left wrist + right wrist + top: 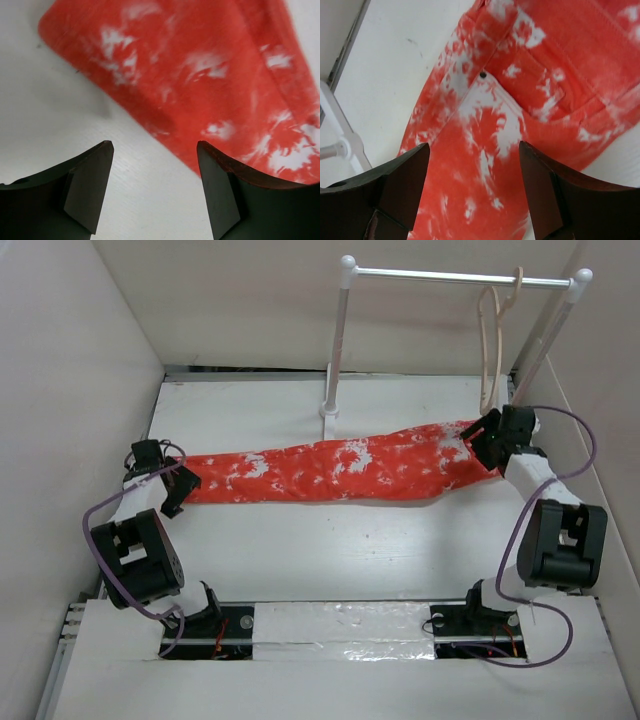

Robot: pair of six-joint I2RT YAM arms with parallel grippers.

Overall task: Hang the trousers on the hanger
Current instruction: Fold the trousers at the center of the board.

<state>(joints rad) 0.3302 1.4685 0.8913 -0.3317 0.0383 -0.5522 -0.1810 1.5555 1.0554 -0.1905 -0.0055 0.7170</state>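
Observation:
The orange-red trousers [330,472] with white blotches lie flat across the table, folded lengthwise, leg ends at the left and waist at the right. My left gripper [186,483] is open at the leg ends; in the left wrist view its open jaws [155,150] hover over bare table beside the cloth [210,75]. My right gripper [478,443] is open over the waist end; in the right wrist view [474,150] the pocket area of the trousers [520,100] lies below the jaws. The beige hanger [491,340] hangs on the rail at the back right.
A white two-post rail stand [450,278] stands at the back, its left post foot [330,410] just behind the trousers; that foot also shows in the right wrist view [340,150]. White walls enclose the table on the left, right and back.

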